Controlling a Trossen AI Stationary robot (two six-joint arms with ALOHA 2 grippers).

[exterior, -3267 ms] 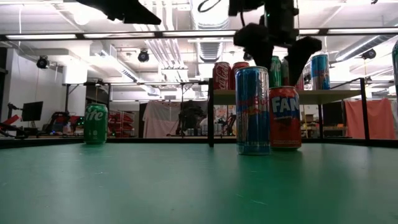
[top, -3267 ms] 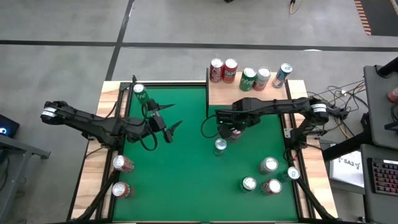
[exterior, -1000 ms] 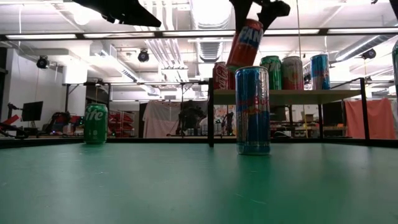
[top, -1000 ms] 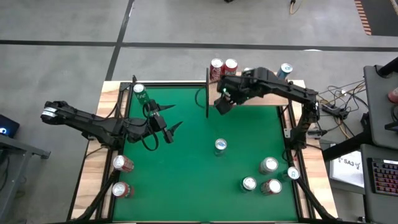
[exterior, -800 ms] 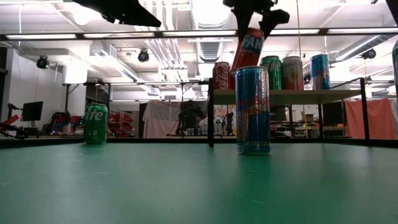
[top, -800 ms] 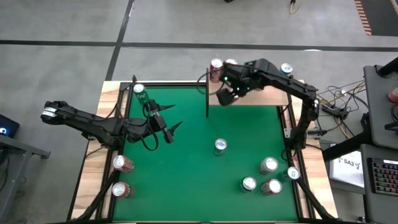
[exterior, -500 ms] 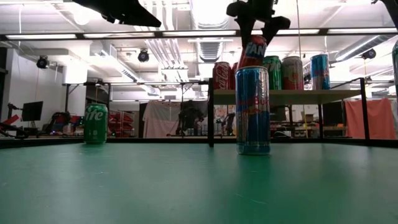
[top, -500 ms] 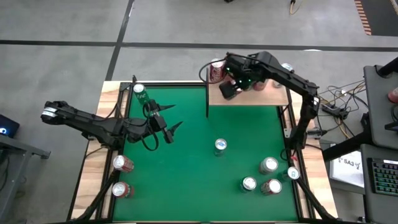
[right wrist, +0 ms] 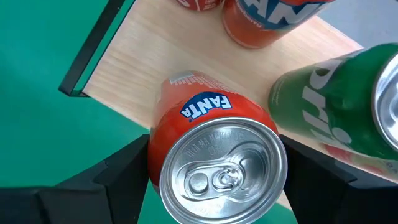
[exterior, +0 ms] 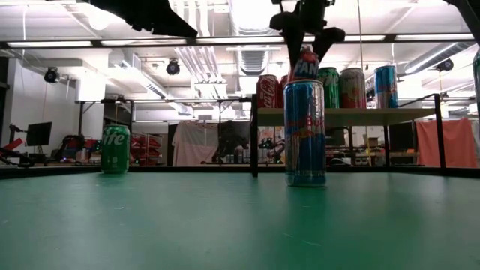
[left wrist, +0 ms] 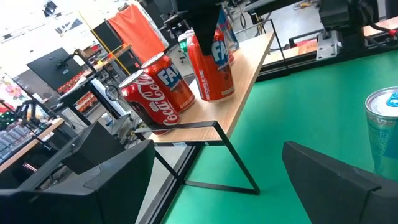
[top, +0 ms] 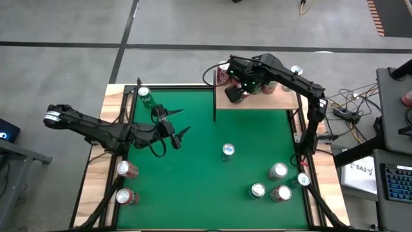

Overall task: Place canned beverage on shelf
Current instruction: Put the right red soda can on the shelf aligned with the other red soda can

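Fanta can (right wrist: 214,163) reaches the shelf (top: 257,100).
Right jaws grasp it over the board; left jaws hang released above the desk (top: 193,167).

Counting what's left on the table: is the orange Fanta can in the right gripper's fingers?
Yes, the right gripper has a finger on each side of the Fanta can above the shelf.

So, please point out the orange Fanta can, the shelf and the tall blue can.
Fanta can (right wrist: 219,163): right wrist view, silver lid.
Shelf (left wrist: 247,73): left wrist view, bare wood board.
Tall blue can (exterior: 304,133): low view, side wall.
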